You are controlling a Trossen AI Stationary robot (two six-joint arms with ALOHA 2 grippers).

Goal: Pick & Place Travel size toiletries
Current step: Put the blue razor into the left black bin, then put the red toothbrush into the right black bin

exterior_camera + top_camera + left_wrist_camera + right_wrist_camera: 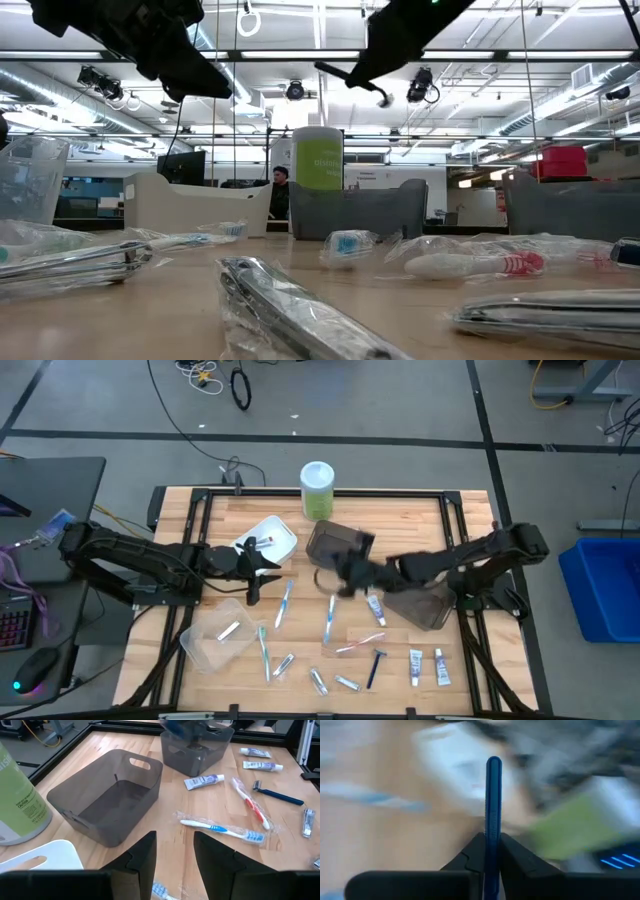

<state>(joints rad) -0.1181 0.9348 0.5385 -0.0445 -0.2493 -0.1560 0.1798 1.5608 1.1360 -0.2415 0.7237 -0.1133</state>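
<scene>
Right wrist view settles the key point: the right pincer [492, 851] is clamped on a slim blue handle [493, 800], seemingly a razor or toothbrush, whose long axis runs straight out ahead between the fingers. From the high view, that right pincer [345, 578] hangs over the middle of the table [420, 510], just beside the near dark bin [335, 544] and with the second dark bin [425, 605] on its other side, so the placing move turns on which bin the handle is carried over; the near one lies closest. I cannot tell from above how the handle is tilted, as the arm hides it. The left pincer [255, 582] waits with its fingers apart near the white bin [280, 532], over a toothbrush [284, 604]. Most of the toiletries lie loose along the table's front: tubes [416, 664], a dark blue razor [375, 668], more brushes. Left wrist view adds what the others lack: the near dark bin [107, 795] looks empty inside, while the low view shows the arms overhead.
</scene>
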